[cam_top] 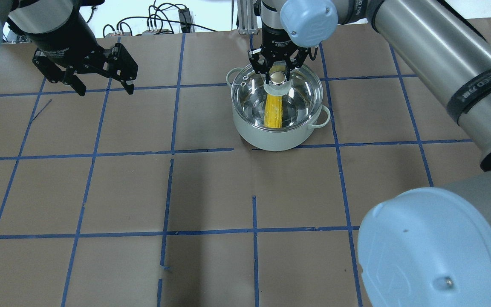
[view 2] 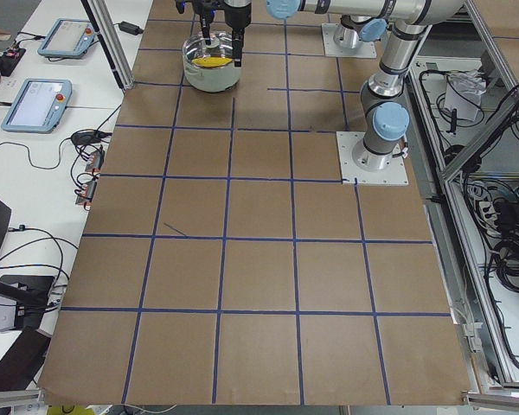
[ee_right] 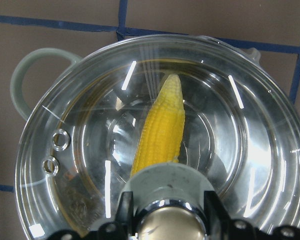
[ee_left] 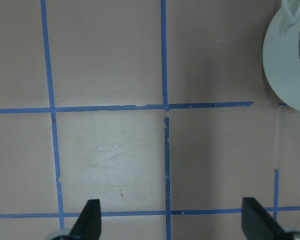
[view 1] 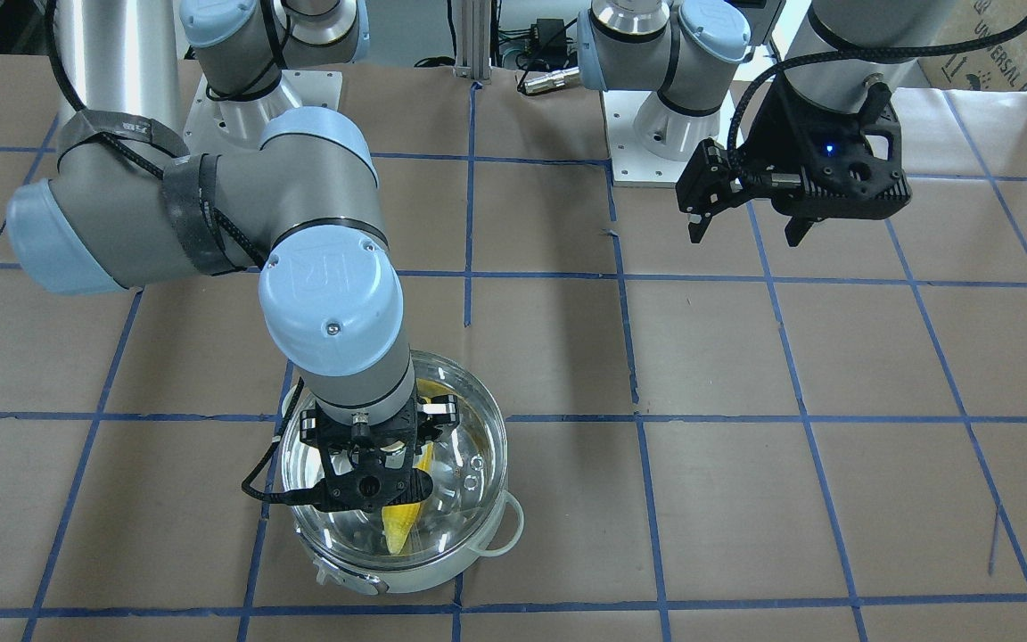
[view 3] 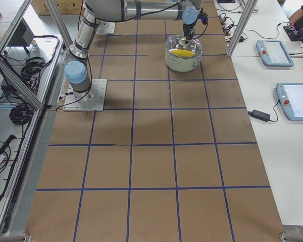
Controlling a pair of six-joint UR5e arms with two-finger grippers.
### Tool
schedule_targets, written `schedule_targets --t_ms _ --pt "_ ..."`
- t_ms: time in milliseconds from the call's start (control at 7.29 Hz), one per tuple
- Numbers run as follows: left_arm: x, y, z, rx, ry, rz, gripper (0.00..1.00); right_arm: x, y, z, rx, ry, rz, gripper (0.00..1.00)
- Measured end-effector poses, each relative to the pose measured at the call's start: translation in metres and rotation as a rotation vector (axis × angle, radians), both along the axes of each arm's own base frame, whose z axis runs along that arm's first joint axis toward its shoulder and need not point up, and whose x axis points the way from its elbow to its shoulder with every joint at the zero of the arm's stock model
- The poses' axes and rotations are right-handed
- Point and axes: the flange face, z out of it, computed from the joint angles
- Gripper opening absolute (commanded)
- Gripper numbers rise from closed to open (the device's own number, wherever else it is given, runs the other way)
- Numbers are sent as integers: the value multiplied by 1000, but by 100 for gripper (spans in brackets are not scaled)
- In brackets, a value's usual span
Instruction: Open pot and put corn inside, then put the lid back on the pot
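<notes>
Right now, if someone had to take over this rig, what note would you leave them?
Left pincer: open, empty, hanging above the table, apart from the pot.
Right pincer: appears closed on the knob of the glass lid.
Things: the corn cob lies inside the pot; the lid sits on the pot's rim.
Done: corn in, lid on.
Left: release the knob and lift the right arm away.

I see the pot standing upright, shiny steel inside, white outer wall, two pale loop handles. The corn, a yellow cob with rows of kernels, lies flat inside it. The clear glass lid sits on the pot's rim, knob up
</notes>
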Motion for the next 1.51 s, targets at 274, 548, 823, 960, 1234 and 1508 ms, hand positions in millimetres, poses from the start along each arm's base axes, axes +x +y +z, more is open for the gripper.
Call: schedule_targets --t_ms 274,548,823,960,1234,1508 --pt "0 0 0 0 0 0 100 0 -1 0 -3 -3 1 39" --pt "0 0 0 0 0 0 100 1 -1 0 -4 -5 1 41" --pt "0 0 0 0 0 0 100 0 -2 0 -8 -4 1 54" --pt "0 0 0 0 0 0 100 0 -2 1 -11 -2 1 55" --pt "0 0 0 0 0 0 100 0 -2 1 -17 -3 1 57" --pt "0 0 0 -1 0 0 100 0 -3 1 -21 -4 0 60"
